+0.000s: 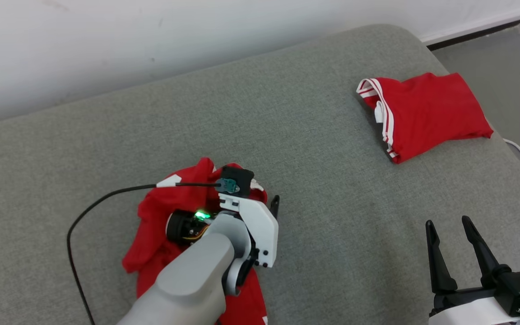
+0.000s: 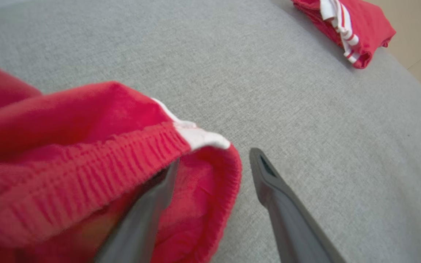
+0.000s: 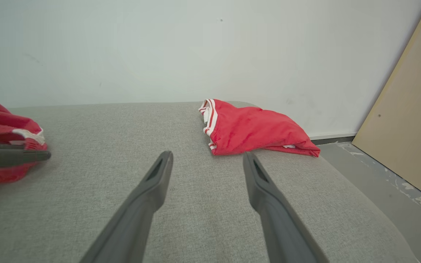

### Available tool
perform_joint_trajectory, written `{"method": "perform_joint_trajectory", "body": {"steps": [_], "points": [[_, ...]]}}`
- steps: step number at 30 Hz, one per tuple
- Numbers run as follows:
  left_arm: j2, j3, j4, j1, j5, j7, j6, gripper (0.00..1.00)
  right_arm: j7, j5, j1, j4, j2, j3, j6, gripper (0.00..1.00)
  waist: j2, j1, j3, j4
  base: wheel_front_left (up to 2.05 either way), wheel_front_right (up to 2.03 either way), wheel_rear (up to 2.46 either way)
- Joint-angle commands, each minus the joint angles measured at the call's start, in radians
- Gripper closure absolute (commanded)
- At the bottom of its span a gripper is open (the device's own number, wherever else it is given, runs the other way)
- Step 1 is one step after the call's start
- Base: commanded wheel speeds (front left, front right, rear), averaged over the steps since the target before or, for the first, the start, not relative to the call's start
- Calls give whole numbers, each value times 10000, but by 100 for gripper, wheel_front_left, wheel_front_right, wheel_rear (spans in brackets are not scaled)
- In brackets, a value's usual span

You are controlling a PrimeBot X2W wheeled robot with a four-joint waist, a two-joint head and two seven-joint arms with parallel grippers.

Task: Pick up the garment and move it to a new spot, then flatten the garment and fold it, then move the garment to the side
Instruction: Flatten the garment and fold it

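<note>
My left pincer (image 2: 214, 157) is spread wide at the crumpled red garment with the ribbed elastic band and white trim (image 2: 68, 146). One finger is tucked under the band's edge and hidden by cloth near its tip. The other finger (image 2: 269, 175) stands clear on the outer side, over the bare grey woven cushion (image 2: 305, 109). The rounded red hem lies in the gap between them and nothing is clamped. The rest of the garment is heaped behind and beneath my left wrist, and a thin black cable (image 1: 84, 212) loops out over the cushion beside it.

My right pincer (image 1: 447, 221) hangs well apart from the left, low over the cushion, with its fingers parted and nothing between them.

Beyond its tips, near the cushion's far corner, lies a folded red garment with white stripes (image 1: 431, 113). The white wall (image 1: 106, 36) rises behind it.
</note>
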Motion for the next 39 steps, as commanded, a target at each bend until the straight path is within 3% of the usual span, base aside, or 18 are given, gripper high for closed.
{"method": "perform_joint_trajectory", "body": {"steps": [1, 2, 11, 17, 26, 33, 37, 39], "points": [[49, -75, 152, -132, -93, -69, -13, 54, -24, 46, -157, 32, -18, 18, -23, 0, 0, -1, 120, -77, 0, 0, 0], [49, -119, 275, -198, -164, -129, -44, 100, -24, 65, -167, 45, -18, 21, -23, 0, 0, -1, 153, -95, 0, 0, 0], [47, -36, 448, -927, -846, -1054, -612, 100, -24, 2, -43, 166, -16, -260, -23, 0, 0, -1, 29, 200, 0, 0, 0], [143, 530, 217, -2321, -1140, -1825, -1111, 100, -24, -189, 177, 208, -22, -335, -23, 0, 0, -1, -512, 777, 0, 0, 0], [290, 1323, -369, -3514, -1596, -2656, -1898, 100, -24, -399, 464, 232, -18, -333, -23, 0, 0, -1, -1069, 1097, 0, 0, 0], [125, 1069, -1053, -2842, -1882, -2976, -2400, 100, -24, -414, 605, 149, -21, -549, -23, 0, 0, -1, -1131, 1440, 0, 0, 0], [119, 532, -1899, -1445, -2068, -2923, -2633, 100, -24, -418, 812, 133, -21, -771, -23, 0, 0, -1, -1265, 1764, 0, 0, 0], [450, 120, -2431, -513, -1972, -2818, -2688, 100, -24, -446, 921, 123, -21, -881, -23, 0, 0, -1, -1357, 1931, 0, 0, 0]]}}
